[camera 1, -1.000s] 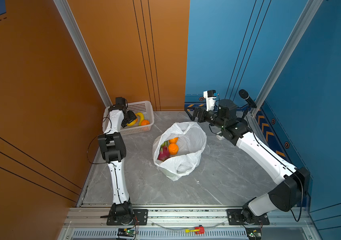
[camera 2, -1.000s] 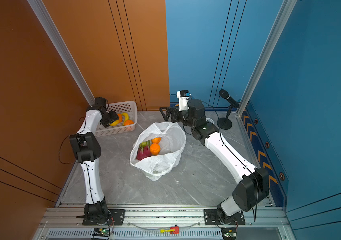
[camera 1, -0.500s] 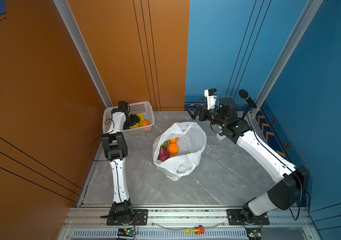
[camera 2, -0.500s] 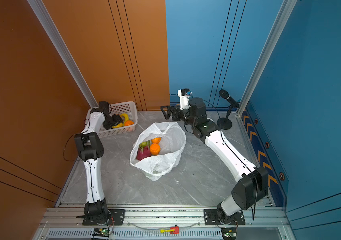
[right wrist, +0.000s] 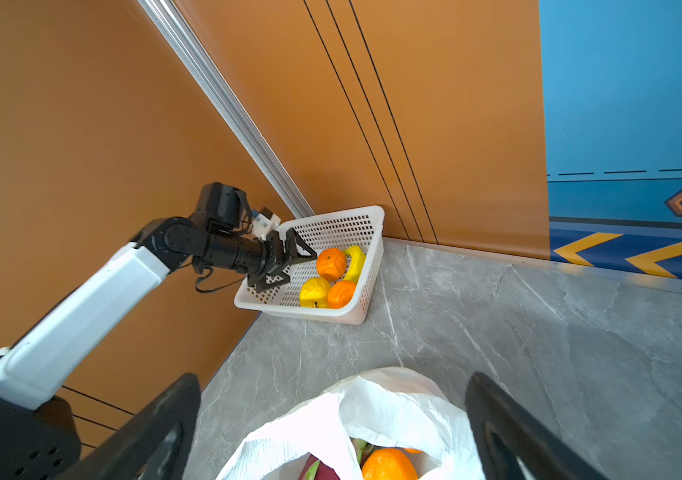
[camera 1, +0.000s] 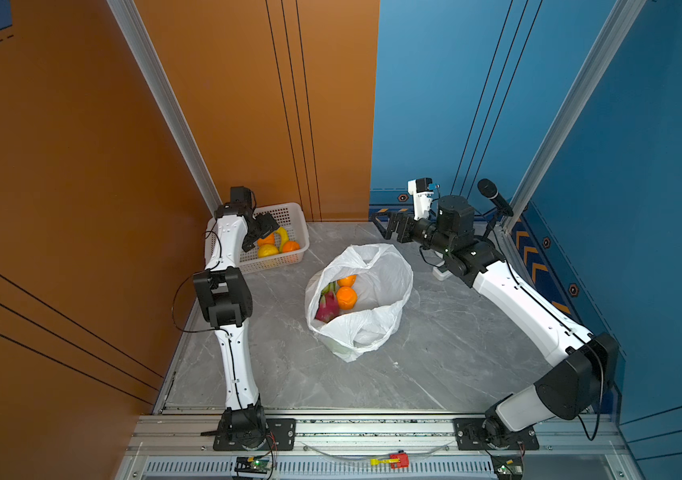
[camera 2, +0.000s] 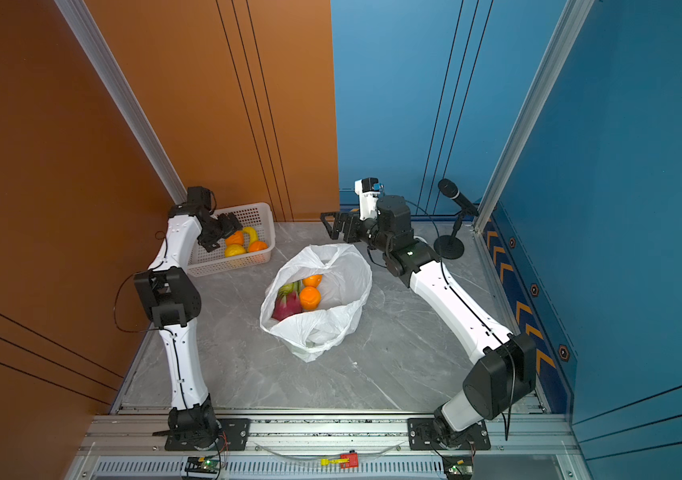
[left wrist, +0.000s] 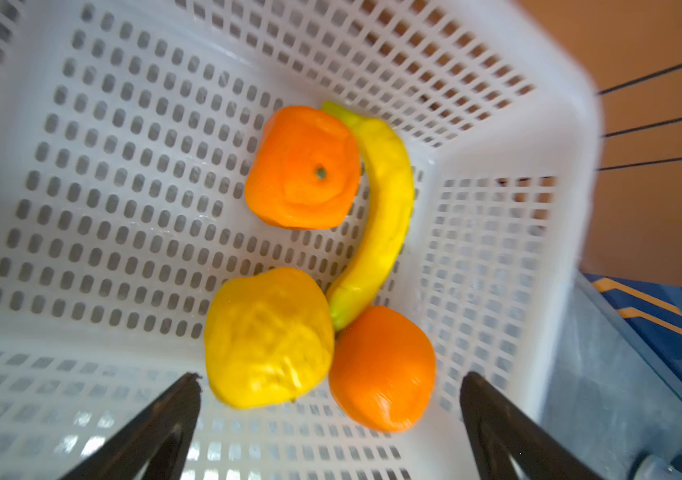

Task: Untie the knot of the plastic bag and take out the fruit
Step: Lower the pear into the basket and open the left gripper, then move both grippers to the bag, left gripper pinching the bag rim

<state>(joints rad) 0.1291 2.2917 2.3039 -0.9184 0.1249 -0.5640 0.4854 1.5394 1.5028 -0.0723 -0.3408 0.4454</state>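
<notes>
White basket (camera 1: 294,208) holds oranges (left wrist: 304,168), banana (left wrist: 385,208); plastic bag (camera 1: 385,270) holds fruit (camera 1: 346,297).

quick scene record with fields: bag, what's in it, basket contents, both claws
plastic bag: mouth wide open, not tied shut
in bag: two oranges, dragon fruit, green fruit
basket: two more oranges, yellow fruit, banana
left claw: open, empty, over the basket
right claw: open, empty, raised beside the bag's far rim
</notes>
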